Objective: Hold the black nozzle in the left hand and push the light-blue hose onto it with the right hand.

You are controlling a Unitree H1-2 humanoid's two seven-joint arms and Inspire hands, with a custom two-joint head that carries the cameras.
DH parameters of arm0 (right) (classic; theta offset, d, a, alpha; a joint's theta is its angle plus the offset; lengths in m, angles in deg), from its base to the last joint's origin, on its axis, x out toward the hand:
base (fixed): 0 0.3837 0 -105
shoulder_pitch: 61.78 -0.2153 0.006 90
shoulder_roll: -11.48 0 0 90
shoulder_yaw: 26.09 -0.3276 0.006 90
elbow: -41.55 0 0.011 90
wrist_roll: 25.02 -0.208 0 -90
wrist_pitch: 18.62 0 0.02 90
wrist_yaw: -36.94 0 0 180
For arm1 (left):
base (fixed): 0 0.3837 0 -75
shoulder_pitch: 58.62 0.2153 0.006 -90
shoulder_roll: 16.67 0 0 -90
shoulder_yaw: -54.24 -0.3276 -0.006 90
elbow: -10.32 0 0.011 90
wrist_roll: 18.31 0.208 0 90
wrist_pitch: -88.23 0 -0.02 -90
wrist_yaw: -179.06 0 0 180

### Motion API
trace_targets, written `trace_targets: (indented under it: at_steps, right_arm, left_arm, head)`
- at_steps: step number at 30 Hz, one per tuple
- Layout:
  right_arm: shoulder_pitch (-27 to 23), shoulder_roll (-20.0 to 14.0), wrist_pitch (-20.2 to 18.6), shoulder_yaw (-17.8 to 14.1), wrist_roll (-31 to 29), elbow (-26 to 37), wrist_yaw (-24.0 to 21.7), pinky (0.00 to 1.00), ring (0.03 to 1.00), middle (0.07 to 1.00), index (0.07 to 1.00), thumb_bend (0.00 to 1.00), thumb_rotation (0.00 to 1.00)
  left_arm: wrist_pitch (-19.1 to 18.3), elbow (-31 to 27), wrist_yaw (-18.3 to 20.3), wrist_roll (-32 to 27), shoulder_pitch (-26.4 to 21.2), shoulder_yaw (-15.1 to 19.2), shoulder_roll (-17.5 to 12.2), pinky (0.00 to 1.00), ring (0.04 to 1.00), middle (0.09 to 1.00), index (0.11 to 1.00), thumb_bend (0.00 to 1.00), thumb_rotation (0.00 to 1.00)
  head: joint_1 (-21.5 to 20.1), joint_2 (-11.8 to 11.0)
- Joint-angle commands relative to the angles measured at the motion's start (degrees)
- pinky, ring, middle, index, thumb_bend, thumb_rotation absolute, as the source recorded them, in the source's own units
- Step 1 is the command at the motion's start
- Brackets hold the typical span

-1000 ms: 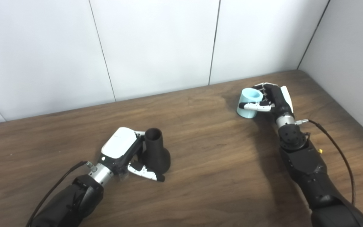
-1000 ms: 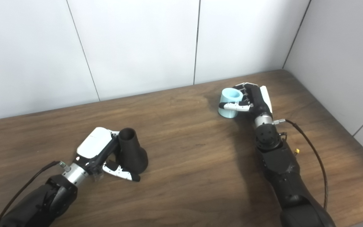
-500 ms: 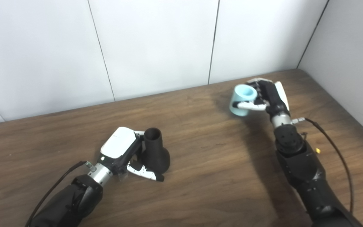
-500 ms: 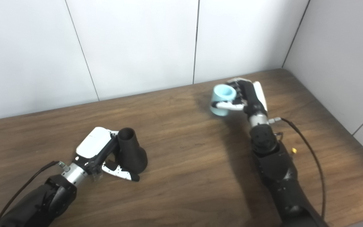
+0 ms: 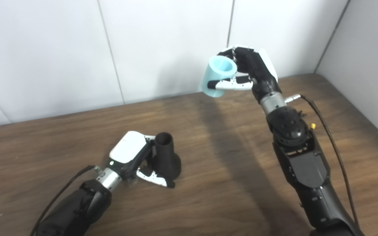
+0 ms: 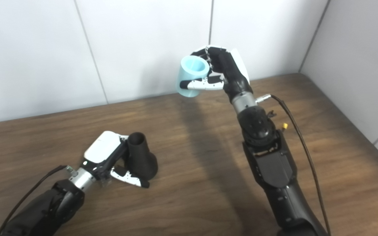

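The black nozzle (image 5: 165, 158) stands upright on the wooden table (image 5: 228, 183), narrow open end up and wide base down, left of centre. My left hand (image 5: 133, 159) is shut on the black nozzle, thumb across its base and fingers behind it. My right hand (image 5: 251, 70) is shut on the light-blue hose (image 5: 218, 76), a short open tube. It holds the hose high above the table's far side, tilted, well to the right of and above the nozzle. The hose also shows in the right eye view (image 6: 192, 76).
White panelled walls (image 5: 162, 46) stand behind the table and along its right side. A black cable (image 5: 326, 131) runs from my right wrist down along the arm. Another cable (image 5: 64, 190) trails from my left wrist.
My right hand has lifted the light-blue hose off the table and carried it up and to the left. My left hand and the nozzle have stayed in place. The camera has shifted slightly.
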Motion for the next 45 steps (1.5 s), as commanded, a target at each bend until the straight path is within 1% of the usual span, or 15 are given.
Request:
trace_targets:
  at_steps: [1,4,7,9,11,13,15,21,23,27,28,32,37,42,45]
  right_arm:
    - [-4.2,-0.8,0.8,0.4,-0.8,4.3,-2.0,0.34,0.448,0.520,0.467,0.52,0.00]
    - [-4.8,0.0,-1.2,1.1,-1.4,5.5,-3.2,0.35,0.460,0.524,0.461,0.52,0.00]
    - [-4.9,0.0,-3.6,2.0,-1.5,7.1,-4.9,0.34,0.451,0.500,0.470,0.52,0.00]
    - [-4.8,-0.1,-6.3,2.7,-1.3,8.7,-6.1,0.33,0.441,0.491,0.479,0.52,0.00]
    - [-4.8,-0.1,-10.0,3.7,-0.4,10.9,-7.3,0.32,0.435,0.491,0.483,0.52,0.00]
    - [-4.7,0.4,-11.6,4.6,2.0,12.6,-8.4,0.31,0.438,0.491,0.480,0.52,0.00]
    - [-4.4,2.1,-11.8,4.6,3.7,13.6,-8.9,0.31,0.436,0.489,0.483,0.52,0.00]
    - [-4.0,7.2,-11.8,3.1,4.5,14.1,-12.5,0.33,0.449,0.491,0.472,0.52,0.00]
    - [-4.0,8.5,-11.8,2.9,5.8,14.4,-14.1,0.30,0.441,0.494,0.476,0.52,0.00]
    - [-4.4,11.1,-11.8,2.6,8.4,14.2,-16.6,0.28,0.428,0.492,0.486,0.52,0.00]
    - [-4.4,11.5,-11.8,2.7,8.8,14.1,-17.3,0.27,0.426,0.492,0.488,0.52,0.00]
    - [-4.3,12.3,-11.8,3.2,12.3,14.4,-20.3,0.33,0.454,0.484,0.471,0.52,0.00]
    - [-3.9,13.2,-11.8,3.1,16.1,14.5,-23.5,0.33,0.455,0.481,0.473,0.52,0.00]
    - [-3.2,15.0,-11.8,1.4,18.2,14.3,-27.1,0.32,0.446,0.488,0.477,0.52,0.00]
    - [-3.0,15.8,-11.8,0.6,19.4,14.3,-28.9,0.31,0.443,0.489,0.480,0.52,0.00]
  left_arm:
    - [-1.3,7.4,7.4,5.1,11.8,-5.5,2.3,0.29,0.413,0.447,0.502,0.50,0.00]
    - [-2.0,6.5,8.1,5.0,12.0,-5.5,2.6,0.29,0.399,0.443,0.510,0.50,0.00]
    - [-2.4,6.1,8.6,4.9,12.0,-5.4,2.8,0.31,0.409,0.444,0.508,0.50,0.00]
    - [-2.4,6.4,8.5,4.9,11.9,-5.3,3.1,0.31,0.416,0.446,0.504,0.50,0.00]
    - [-2.5,6.7,8.3,4.9,11.9,-5.2,3.3,0.31,0.415,0.444,0.507,0.50,0.00]
    - [-2.7,7.0,8.2,5.1,11.7,-5.2,3.5,0.32,0.404,0.437,0.519,0.50,0.00]
    - [-2.7,7.1,8.0,5.3,11.6,-5.1,3.6,0.33,0.404,0.440,0.521,0.50,0.00]
    - [-2.9,7.8,7.7,5.7,11.1,-5.1,4.1,0.33,0.399,0.433,0.507,0.50,0.00]
    - [-3.0,7.9,8.0,5.5,11.1,-4.9,4.2,0.33,0.396,0.440,0.523,0.50,0.00]
    - [-2.8,8.1,7.2,5.7,11.4,-4.7,4.5,0.31,0.412,0.446,0.509,0.50,0.00]
    - [-2.8,7.9,7.3,5.7,11.5,-4.7,4.6,0.30,0.414,0.447,0.506,0.50,0.00]
    - [-2.7,7.7,7.6,5.7,11.6,-4.7,4.8,0.32,0.399,0.440,0.513,0.50,0.00]
    - [-3.0,7.9,7.7,5.8,11.8,-4.6,5.2,0.29,0.384,0.439,0.521,0.50,0.00]
    - [-3.2,7.1,8.2,5.8,11.9,-4.5,5.0,0.30,0.389,0.442,0.519,0.50,0.00]
    - [-4.0,6.4,9.6,5.4,12.0,-4.3,4.9,0.31,0.398,0.448,0.511,0.50,0.00]
  head:
    - [0.6,0.2]
    - [2.2,0.6]
    - [3.7,1.1]
    - [4.1,1.2]
    - [4.8,1.5]
    - [5.1,1.6]
    - [5.3,1.7]
    - [6.4,2.3]
    - [6.6,2.4]
    - [6.8,2.6]
    - [6.8,2.6]
    - [7.9,3.1]
    - [8.8,3.6]
    - [9.0,4.0]
    - [9.3,4.4]
